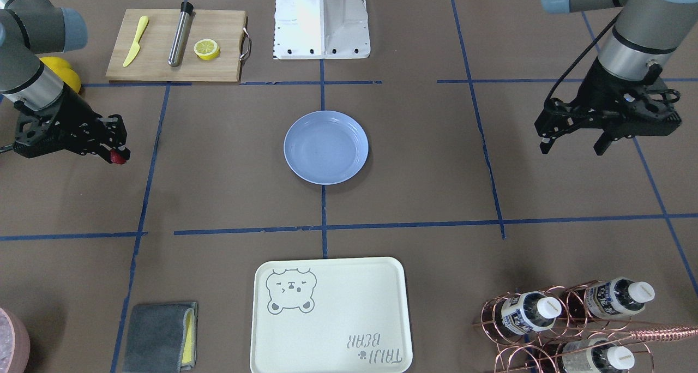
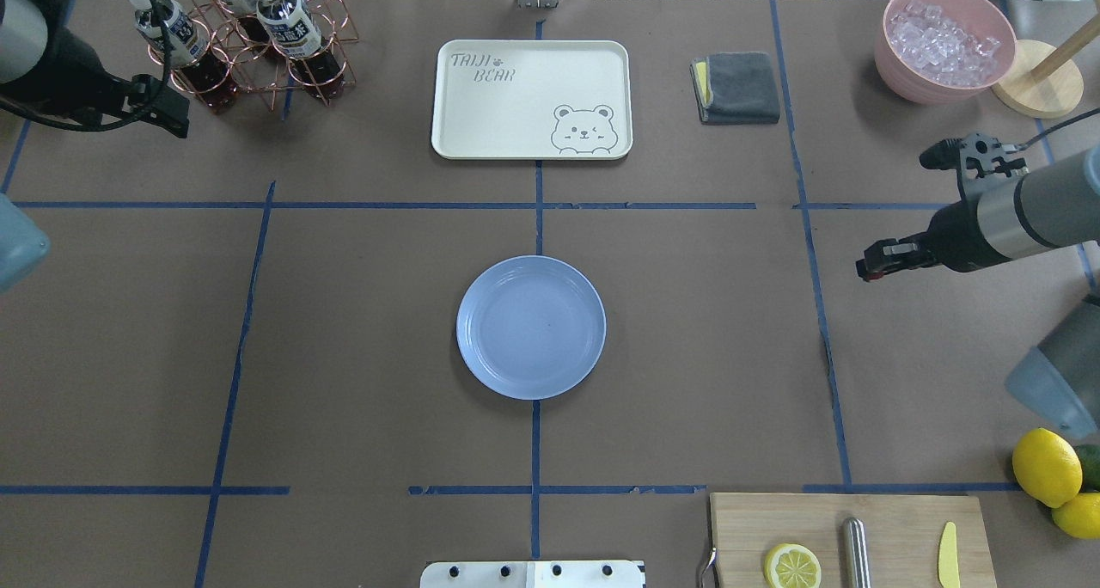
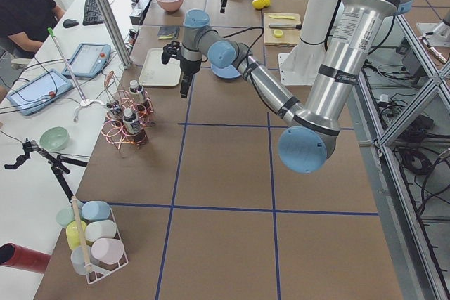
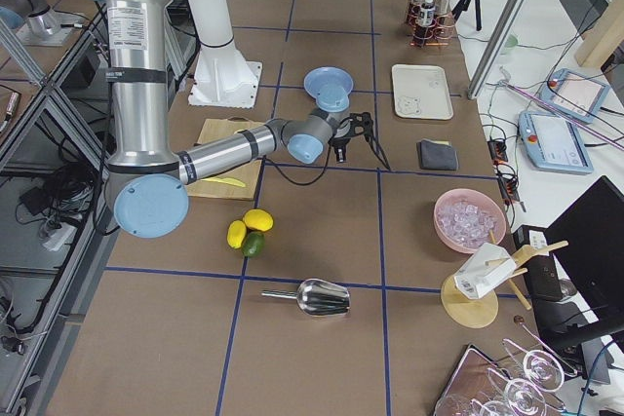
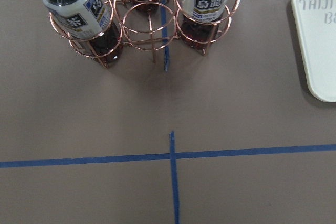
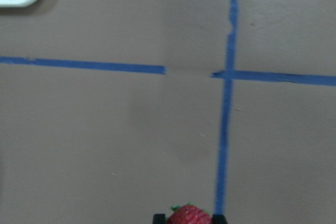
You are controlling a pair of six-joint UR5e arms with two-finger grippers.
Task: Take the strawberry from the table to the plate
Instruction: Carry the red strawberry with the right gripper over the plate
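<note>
strawberry cut off at bottom edge, right wrist view

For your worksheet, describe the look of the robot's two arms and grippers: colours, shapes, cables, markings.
Both the left arm and right arm are silver-grey tubes with light-blue joint caps. The left gripper and right gripper are black, two-fingered, angular. A black cable loops beside the left wrist.

- The plate sits in the middle of the table.
- The tray lies past it, far from the robot.
- The bottle rack stands far left.
- The cutting board lies near right.
- The right gripper holds the strawberry, well right of the plate.
</note>
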